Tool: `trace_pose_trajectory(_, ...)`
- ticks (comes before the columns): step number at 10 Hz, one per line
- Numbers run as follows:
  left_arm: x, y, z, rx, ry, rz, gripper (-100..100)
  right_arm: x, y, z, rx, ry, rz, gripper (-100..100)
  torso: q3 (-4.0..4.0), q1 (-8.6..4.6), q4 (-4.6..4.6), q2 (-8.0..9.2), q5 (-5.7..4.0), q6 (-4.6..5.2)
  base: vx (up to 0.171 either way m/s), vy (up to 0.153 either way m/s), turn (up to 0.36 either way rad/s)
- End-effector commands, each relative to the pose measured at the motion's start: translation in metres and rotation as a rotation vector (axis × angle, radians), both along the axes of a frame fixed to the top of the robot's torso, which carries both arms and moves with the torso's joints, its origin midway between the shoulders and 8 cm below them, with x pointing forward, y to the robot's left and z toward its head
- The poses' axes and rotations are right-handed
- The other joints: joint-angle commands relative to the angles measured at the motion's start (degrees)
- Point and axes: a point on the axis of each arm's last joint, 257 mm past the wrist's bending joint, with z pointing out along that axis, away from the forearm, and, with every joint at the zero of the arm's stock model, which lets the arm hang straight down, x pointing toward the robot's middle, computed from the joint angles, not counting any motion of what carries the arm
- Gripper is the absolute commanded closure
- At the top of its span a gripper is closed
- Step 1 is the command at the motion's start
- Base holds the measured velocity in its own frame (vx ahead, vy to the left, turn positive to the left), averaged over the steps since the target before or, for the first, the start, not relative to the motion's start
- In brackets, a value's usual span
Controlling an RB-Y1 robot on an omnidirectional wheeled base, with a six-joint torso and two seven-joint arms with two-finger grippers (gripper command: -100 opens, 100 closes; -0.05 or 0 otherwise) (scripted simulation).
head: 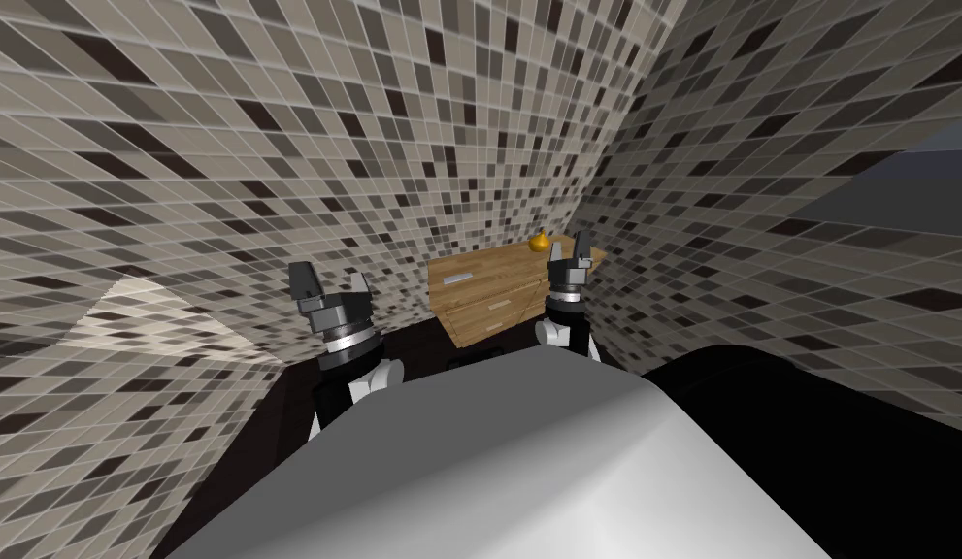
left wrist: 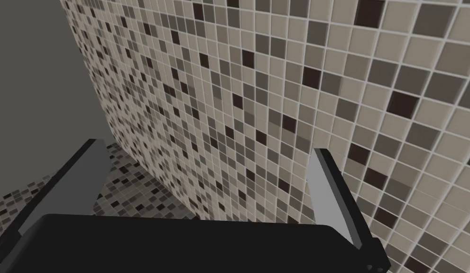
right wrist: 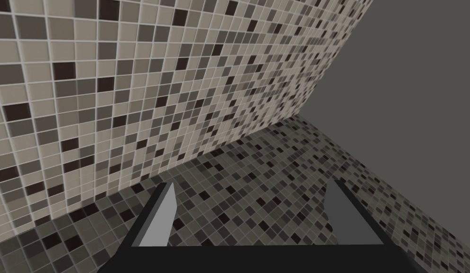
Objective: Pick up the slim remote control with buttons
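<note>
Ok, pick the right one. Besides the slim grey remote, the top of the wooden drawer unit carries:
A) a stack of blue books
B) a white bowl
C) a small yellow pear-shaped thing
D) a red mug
C: in the head view a small yellow pear-shaped thing sits at the back of the wooden drawer unit, by the tiled wall, apart from the slim grey remote.

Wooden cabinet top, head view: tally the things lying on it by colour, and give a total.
Light grey, slim remote: 1
Yellow-orange, rounded object: 1
Total on the wooden cabinet: 2
</note>
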Motion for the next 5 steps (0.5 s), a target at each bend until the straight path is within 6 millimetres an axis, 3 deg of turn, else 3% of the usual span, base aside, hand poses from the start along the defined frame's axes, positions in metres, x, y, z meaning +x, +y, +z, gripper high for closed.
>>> trace_pose_trajectory(1, 0.009, -0.003, -0.005, 0.023, 0.031, -0.027, -100, 0.000, 0.000, 0.000, 0.000, 0.000, 0.000, 0, 0.00, 0.00, 0.00, 0.00, 0.00, 0.00, -0.039, -0.011, -0.027)
trace_pose_trajectory(5, 0.031, -0.005, -0.019, 0.046, 0.106, -0.068, -100, 0.000, 0.000, 0.000, 0.000, 0.000, 0.000, 0, 0.15, -0.05, 0.06, 0.26, -0.01, 0.00, -0.071, -0.017, -0.032)
